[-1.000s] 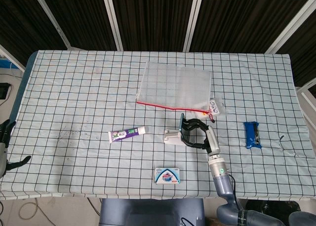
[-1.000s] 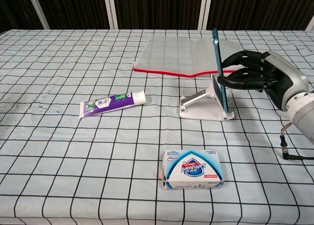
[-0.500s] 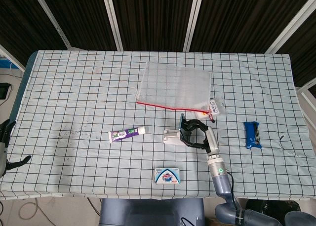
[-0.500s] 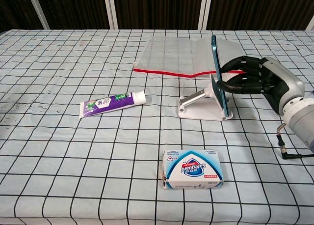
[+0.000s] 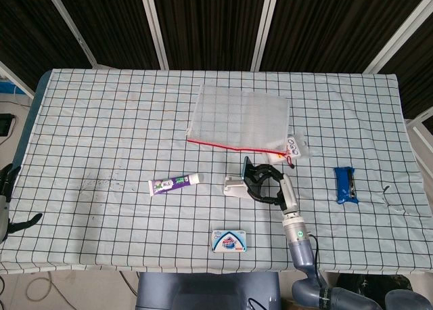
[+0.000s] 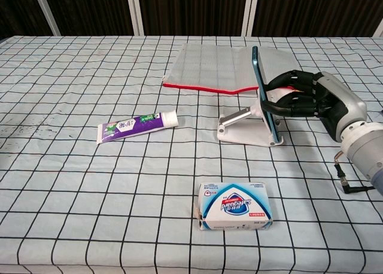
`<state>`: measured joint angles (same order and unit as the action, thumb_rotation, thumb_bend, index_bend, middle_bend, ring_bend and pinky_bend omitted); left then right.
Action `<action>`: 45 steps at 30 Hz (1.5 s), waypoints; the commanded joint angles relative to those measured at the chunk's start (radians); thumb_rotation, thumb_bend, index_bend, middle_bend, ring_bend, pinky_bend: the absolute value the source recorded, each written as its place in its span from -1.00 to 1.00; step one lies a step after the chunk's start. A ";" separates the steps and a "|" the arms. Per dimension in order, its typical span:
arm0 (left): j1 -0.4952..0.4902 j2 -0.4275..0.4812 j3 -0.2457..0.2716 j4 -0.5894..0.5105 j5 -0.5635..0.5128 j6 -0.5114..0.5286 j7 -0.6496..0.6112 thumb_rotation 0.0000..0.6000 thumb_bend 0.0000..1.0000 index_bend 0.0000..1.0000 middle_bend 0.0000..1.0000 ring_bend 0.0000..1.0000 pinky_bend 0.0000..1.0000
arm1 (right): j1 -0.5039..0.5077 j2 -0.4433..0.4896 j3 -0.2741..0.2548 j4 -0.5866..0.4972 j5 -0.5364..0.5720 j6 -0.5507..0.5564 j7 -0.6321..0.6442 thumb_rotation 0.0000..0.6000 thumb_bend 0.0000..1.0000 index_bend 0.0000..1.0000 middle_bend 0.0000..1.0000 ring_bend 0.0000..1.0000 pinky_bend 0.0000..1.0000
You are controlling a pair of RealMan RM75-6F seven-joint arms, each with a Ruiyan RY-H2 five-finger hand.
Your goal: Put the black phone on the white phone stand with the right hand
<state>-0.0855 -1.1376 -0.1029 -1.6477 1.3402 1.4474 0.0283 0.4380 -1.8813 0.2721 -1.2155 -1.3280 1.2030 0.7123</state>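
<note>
In the head view, right of the table's centre, the black phone [image 5: 247, 169] is seen stood on edge against the white phone stand [image 5: 234, 186], with the right hand [image 5: 269, 185] clamped on it from the right. The phone is thereby kept near upright so that its lower edge can be seated on the stand. Around these are listed a toothpaste tube [image 5: 174, 183] to the left, a soap box [image 5: 229, 241] at the near edge, a zip bag with a red seal [image 5: 240, 118] behind, and a blue packet [image 5: 345, 184] well apart to the right, all on the checked tablecloth [image 5: 101, 120]. The left hand [image 5: 8, 205] is glimpsed at the far left edge, off the cloth; its thumb and fingers are apart.

In the chest view, the black phone [image 6: 263, 93] is shown tilted back, its foot at the lip of the white phone stand [image 6: 246, 127] and its back near the stand's slanted arm. The right hand's [image 6: 305, 99] fingers [image 6: 281, 106] are wrapped round the phone's edge. The placing is judged nearly complete, release alone remaining. The soap box [image 6: 234, 205] is recorded nearer the camera, and the toothpaste tube to the left of the stand.
</note>
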 commanded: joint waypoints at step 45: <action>0.004 0.005 0.006 -0.001 0.012 0.009 0.002 1.00 -1.00 -1.00 -1.00 -1.00 -1.00 | -0.044 0.350 -0.094 -0.291 0.029 -0.063 -0.526 1.00 -1.00 -1.00 -1.00 -1.00 -0.71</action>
<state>-0.0812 -1.1323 -0.0968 -1.6490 1.3520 1.4560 0.0299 0.4090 -1.6198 0.1950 -1.4304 -1.3041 1.1429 0.2736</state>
